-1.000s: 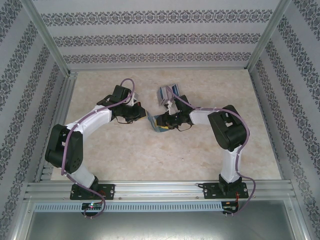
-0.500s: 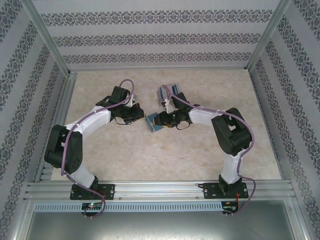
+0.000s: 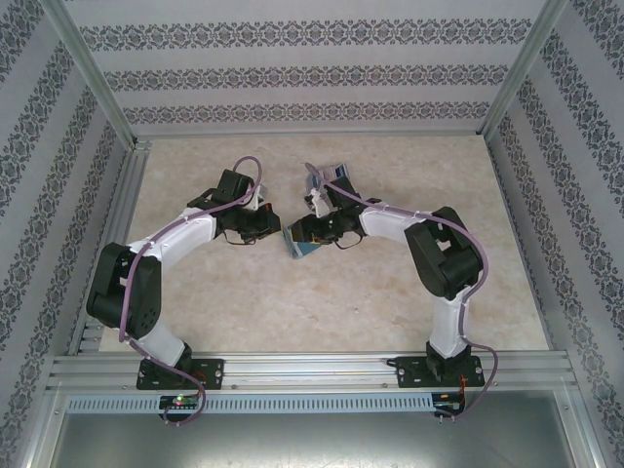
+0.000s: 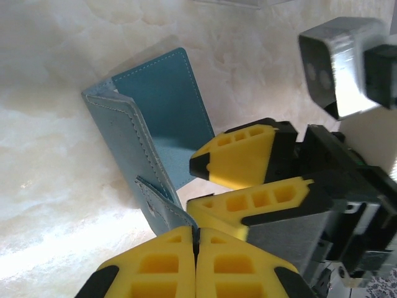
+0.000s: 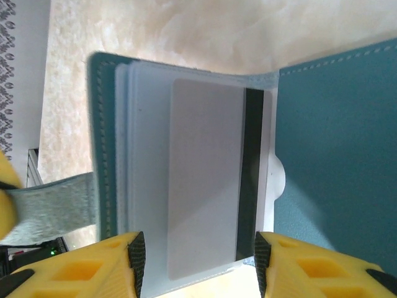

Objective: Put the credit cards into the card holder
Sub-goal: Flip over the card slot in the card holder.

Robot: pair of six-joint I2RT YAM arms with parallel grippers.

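Observation:
The teal card holder [image 4: 155, 118] stands open on the table, between the two grippers [image 3: 298, 244]. My left gripper [image 4: 195, 233] is shut on the holder's grey-blue strap [image 5: 56, 208]. In the right wrist view a lilac-grey credit card [image 5: 205, 180] with a black stripe sits in the holder's [image 5: 335, 155] pale inner slot. My right gripper [image 5: 197, 264] is open, a finger on each side of that card's near end, with a gap on the left. The remaining credit cards [image 3: 335, 174] lie fanned on the table just behind the right gripper [image 3: 312, 230].
Both wrists crowd together at the table's middle, the right fingers [image 4: 245, 164] close below the left ones. Patterned walls and metal rails [image 3: 127, 224] ring the marble tabletop [image 3: 253, 302], and bare surface lies in front.
The right gripper has opened wider around the card and shifted a little left and back with its wrist. The holder has tilted slightly. The left gripper has kept its hold.

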